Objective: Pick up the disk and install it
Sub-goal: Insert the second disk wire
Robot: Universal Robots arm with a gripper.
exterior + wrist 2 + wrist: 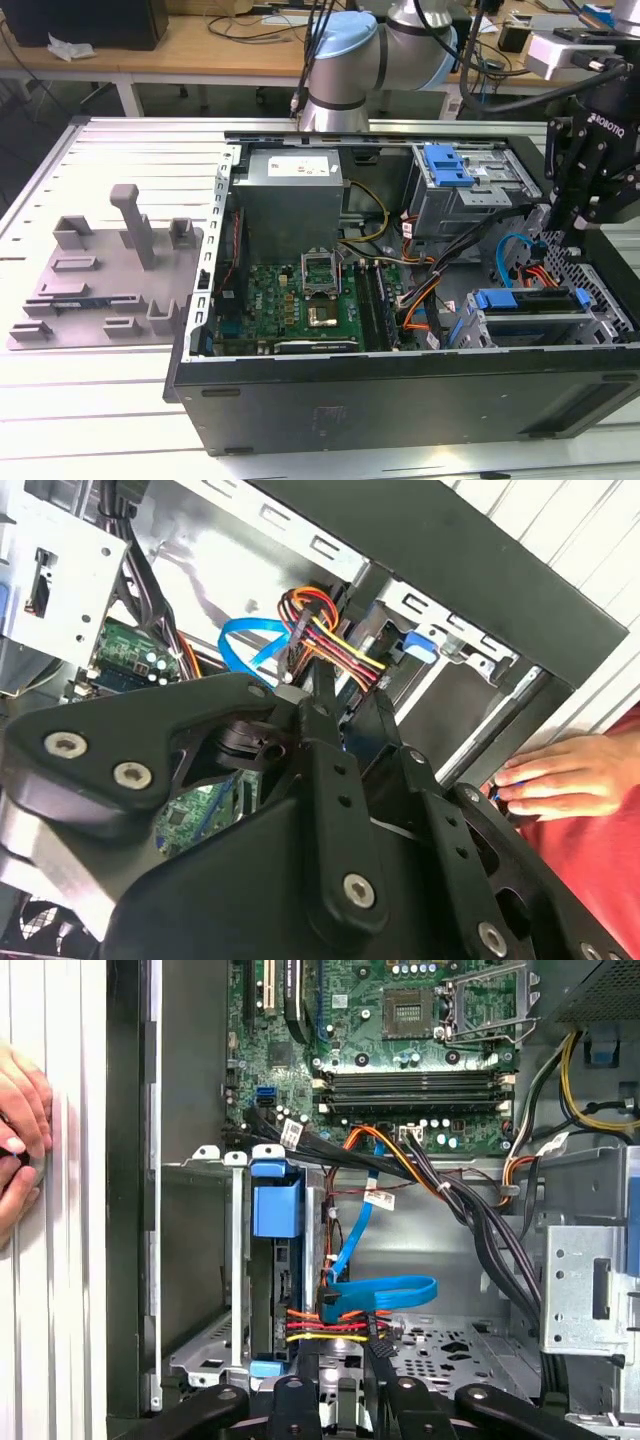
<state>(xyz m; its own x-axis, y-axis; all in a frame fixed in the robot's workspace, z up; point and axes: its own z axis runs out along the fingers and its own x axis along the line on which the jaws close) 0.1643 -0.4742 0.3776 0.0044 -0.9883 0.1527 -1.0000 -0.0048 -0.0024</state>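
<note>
A black robot gripper (556,236) hangs over the open black computer case (400,390) at the exterior view's right, above the lower drive bay. The flat silver hard drive with bright blue carrier rails (530,302) already sits in that grey metal bay (600,330) at the near right corner of the case, a blue ribbed latch (276,1205) on its end in the first wrist view. The gripper's fingers (383,1365) stand close together beside the bundle of red, yellow and black power wires (335,1322) and the flat blue data cable (385,1293); whether they clamp anything cannot be told. A person's hand (560,775) rests outside the case wall. A grey plastic tray with upright posts (105,270) lies on the table at far left.
</note>
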